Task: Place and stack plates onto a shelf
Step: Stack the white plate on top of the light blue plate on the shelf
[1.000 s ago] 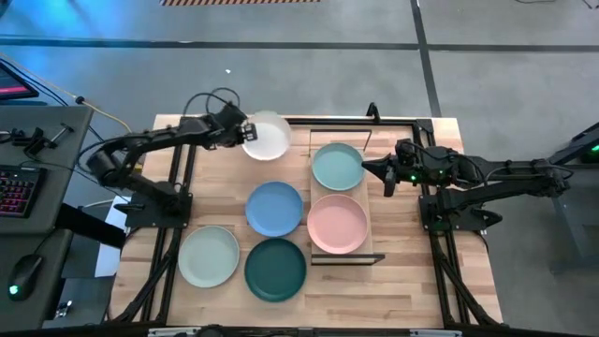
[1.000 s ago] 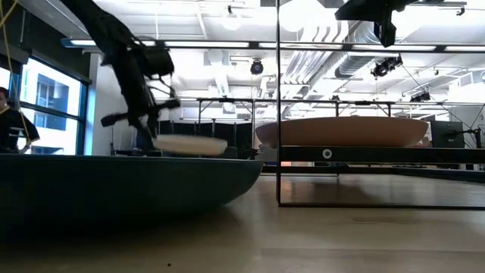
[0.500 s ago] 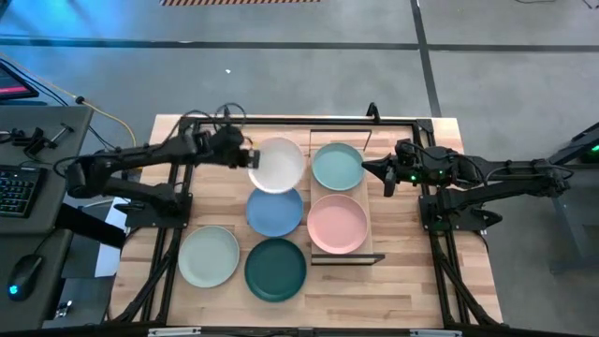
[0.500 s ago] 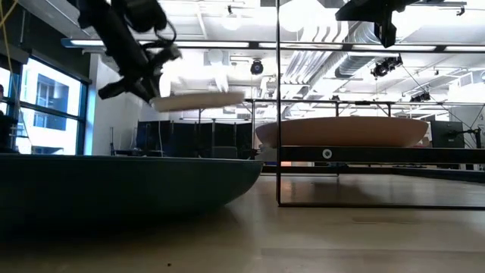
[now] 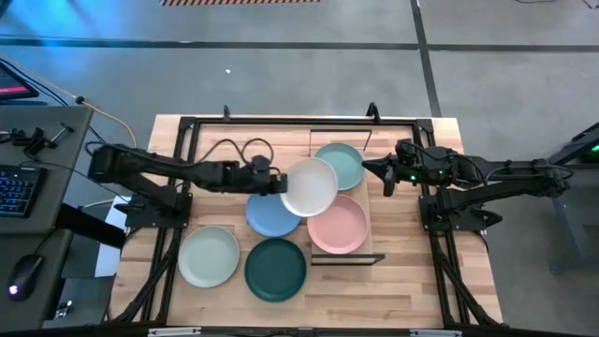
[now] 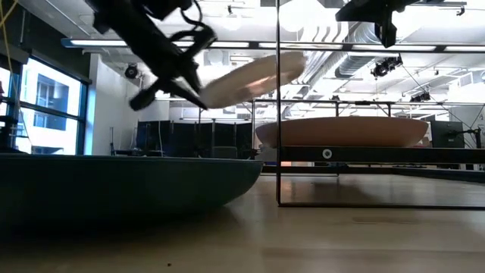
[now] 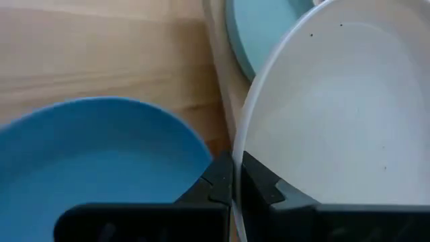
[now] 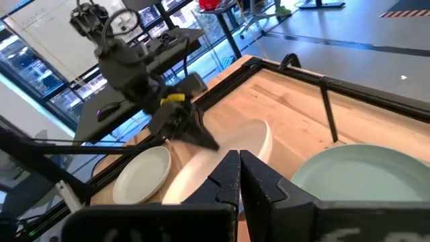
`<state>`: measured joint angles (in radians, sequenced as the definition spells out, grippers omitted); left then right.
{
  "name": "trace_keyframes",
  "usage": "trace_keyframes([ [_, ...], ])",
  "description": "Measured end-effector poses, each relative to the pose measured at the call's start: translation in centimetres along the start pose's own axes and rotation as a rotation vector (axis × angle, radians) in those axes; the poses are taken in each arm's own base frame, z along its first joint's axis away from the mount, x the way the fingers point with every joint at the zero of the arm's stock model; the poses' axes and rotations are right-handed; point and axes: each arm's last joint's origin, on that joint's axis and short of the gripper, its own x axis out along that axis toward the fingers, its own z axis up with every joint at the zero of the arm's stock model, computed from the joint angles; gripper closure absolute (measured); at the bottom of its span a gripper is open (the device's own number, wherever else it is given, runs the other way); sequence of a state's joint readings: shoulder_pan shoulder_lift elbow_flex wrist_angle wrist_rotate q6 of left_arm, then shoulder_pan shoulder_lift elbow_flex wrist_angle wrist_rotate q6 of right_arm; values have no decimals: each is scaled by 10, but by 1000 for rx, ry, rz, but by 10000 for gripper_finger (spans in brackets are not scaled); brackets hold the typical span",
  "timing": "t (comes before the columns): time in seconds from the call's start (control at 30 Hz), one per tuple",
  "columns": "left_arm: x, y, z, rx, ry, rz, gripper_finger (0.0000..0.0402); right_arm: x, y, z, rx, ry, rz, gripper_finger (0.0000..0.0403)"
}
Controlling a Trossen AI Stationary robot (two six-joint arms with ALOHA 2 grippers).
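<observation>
My left gripper (image 5: 272,181) is shut on the white plate (image 5: 310,185). It holds the plate in the air over the shelf's (image 5: 363,245) left edge, overlapping the blue plate (image 5: 269,215), the pale green plate (image 5: 344,164) and the pink plate (image 5: 339,227). The pale green and pink plates lie flat on the shelf board. The blue, dark teal (image 5: 275,270) and second pale green (image 5: 209,256) plates lie on the tabletop. My right gripper (image 5: 387,177) is shut and hovers just right of the shelf. My left gripper pinches the white plate's rim (image 7: 236,176) between its two fingers (image 7: 220,180), at the plate's left edge. The fingers come slanting down from the table's left. The plate (image 6: 250,77) is lifted clear and tilted, its free right edge higher than the held edge.
The shelf's thin black frame (image 6: 278,114) stands upright at its near end. Black arm mounts (image 5: 173,201) run along both sides of the table. Bare wood shows at the table's far left (image 5: 234,131) and near right. A keyboard and mouse sit off the table's left.
My left gripper has carried the white plate from the table's far left toward the right and near side, rising. The plate was almost level and low. It now stands higher over the shelf's left edge and is tipped up on its right.
</observation>
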<state>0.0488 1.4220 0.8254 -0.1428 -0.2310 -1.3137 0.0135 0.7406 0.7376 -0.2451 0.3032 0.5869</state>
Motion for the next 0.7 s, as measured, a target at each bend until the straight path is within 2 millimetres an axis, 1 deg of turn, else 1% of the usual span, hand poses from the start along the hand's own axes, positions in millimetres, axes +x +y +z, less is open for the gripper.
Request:
trace_keyframes([
  [0.13,23,-17,3,4,6,13,401,0,-1,1,-1,-19,-29,402],
  [0.27,41,-39,15,41,-11,1,401,0,-1,1,-1,-20,-31,402],
  [0.37,53,-48,25,59,-17,19,402,0,-1,0,-1,-14,-24,402],
  [0.53,73,-58,36,51,-5,20,402,0,-1,0,-5,-6,-27,402],
  [0.7,91,-59,41,55,-8,49,401,0,-2,-1,-14,2,-28,402],
])
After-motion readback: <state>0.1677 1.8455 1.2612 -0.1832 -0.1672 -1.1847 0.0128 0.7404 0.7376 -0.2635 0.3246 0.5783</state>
